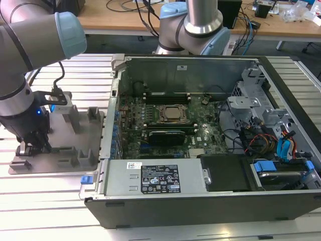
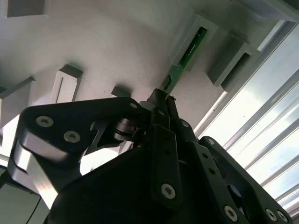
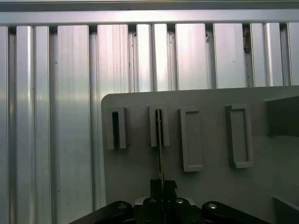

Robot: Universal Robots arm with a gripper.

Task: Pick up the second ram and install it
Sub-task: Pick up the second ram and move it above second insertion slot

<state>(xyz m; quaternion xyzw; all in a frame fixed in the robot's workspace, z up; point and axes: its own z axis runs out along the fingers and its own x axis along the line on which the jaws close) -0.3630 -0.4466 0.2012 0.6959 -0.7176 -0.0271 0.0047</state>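
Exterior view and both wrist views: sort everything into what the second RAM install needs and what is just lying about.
For the job:
- second ram, one end in its holder slot
- gripper, closed on it
- grey holder tray
- motherboard memory slots

Lying about:
- processor
- power supply
- drive cage
- cables on the desk

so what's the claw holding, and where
The thin green circuit-board stick, pinched near its middle by the claw; one end in a grey holder slot.
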